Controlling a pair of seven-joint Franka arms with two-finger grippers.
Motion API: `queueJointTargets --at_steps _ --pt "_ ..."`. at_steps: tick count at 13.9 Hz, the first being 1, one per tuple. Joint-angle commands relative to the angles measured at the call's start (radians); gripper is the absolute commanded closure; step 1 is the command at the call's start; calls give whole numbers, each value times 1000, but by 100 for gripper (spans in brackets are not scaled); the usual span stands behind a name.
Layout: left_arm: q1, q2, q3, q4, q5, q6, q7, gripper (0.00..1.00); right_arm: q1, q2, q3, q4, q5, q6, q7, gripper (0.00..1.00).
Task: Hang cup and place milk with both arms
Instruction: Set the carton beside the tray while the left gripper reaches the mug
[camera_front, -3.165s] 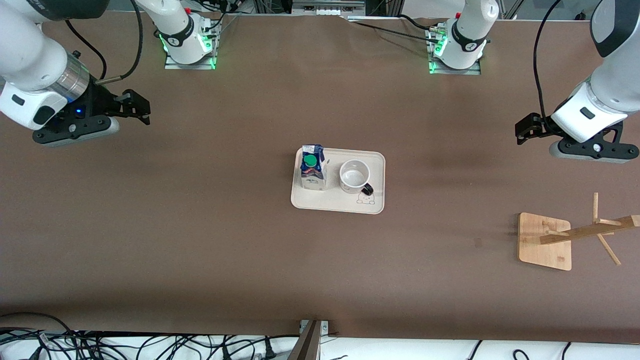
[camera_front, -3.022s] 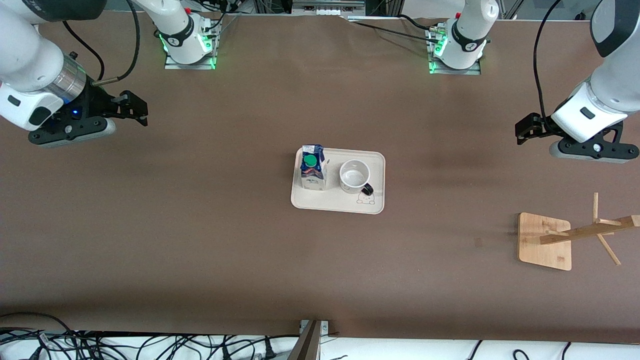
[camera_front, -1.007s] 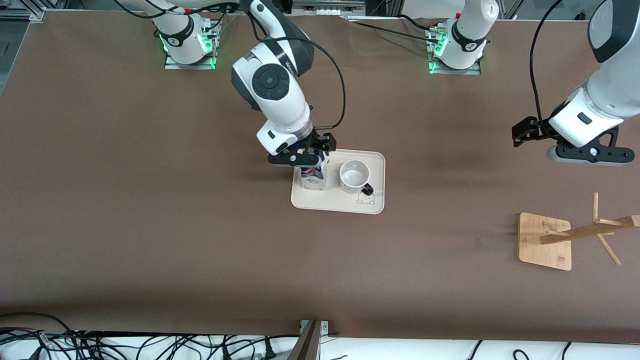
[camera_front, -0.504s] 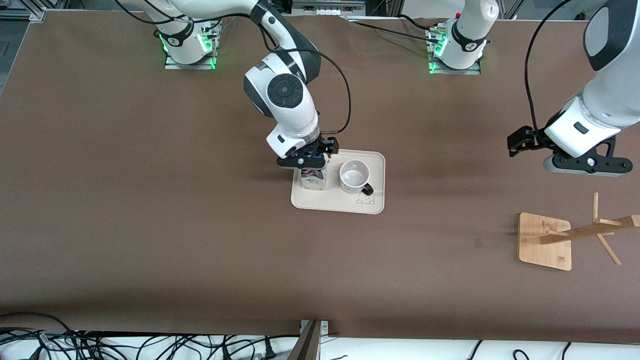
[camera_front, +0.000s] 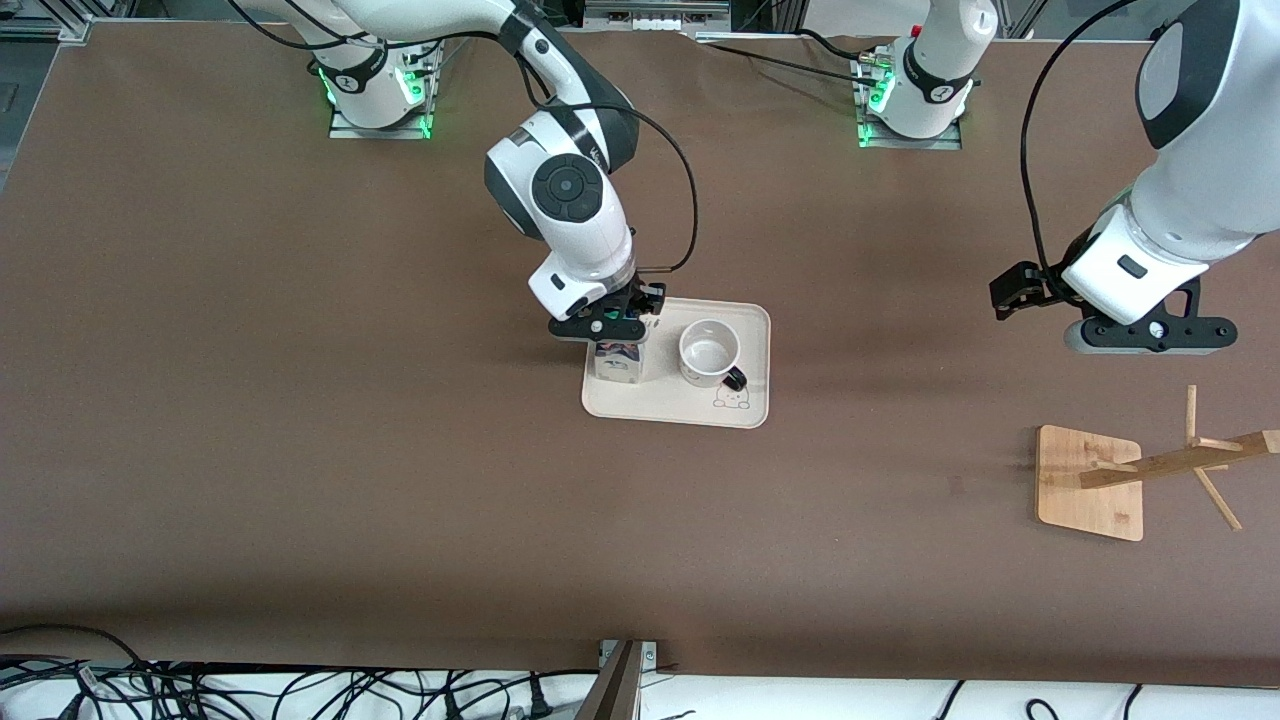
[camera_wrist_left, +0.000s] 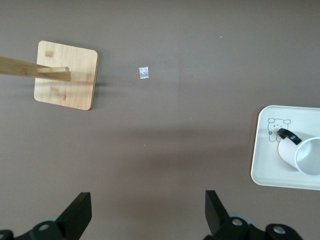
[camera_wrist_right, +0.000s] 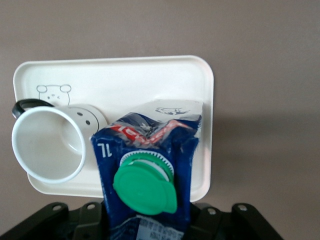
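Observation:
The milk (camera_front: 617, 365), a blue and white carton with a green cap, stands on the cream tray (camera_front: 680, 405). It is in the lower middle of the right wrist view (camera_wrist_right: 145, 150). My right gripper (camera_front: 612, 325) is down over the carton's top and shut on its sides (camera_wrist_right: 145, 222). The white cup (camera_front: 708, 352) stands beside the milk on the tray, its black handle toward the front camera; the right wrist view (camera_wrist_right: 50, 145) and the left wrist view (camera_wrist_left: 302, 155) show it too. My left gripper (camera_front: 1003, 292) is open and empty (camera_wrist_left: 147, 200) over bare table between the tray and the rack.
A wooden cup rack (camera_front: 1088, 483) with a square base and pegs stands near the left arm's end of the table, nearer the front camera; it also shows in the left wrist view (camera_wrist_left: 65, 75). A small scrap (camera_wrist_left: 144, 72) lies beside its base.
My right arm swung in from the table's end and came down onto the milk, which has shifted slightly. My left gripper drifted toward the tray.

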Motion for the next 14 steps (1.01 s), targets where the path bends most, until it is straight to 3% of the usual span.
queueJointTargets --at_steps 1,5,7,14 --pt "-12 13 3 34 -78 -19 -125 0 -44 -47 2 18 -5 -58 -46 67" --pt "-35 17 3 33 -196 -44 -401 0 -158 -120 -1 23 3 -196 -269 67" --pt "-84 40 1 24 -199 -38 -547 0 -235 -148 -1 18 18 -247 -391 67" --pt "-276 304 7 20 -182 237 -1093 0 -451 -229 -16 -203 34 -238 -713 64"
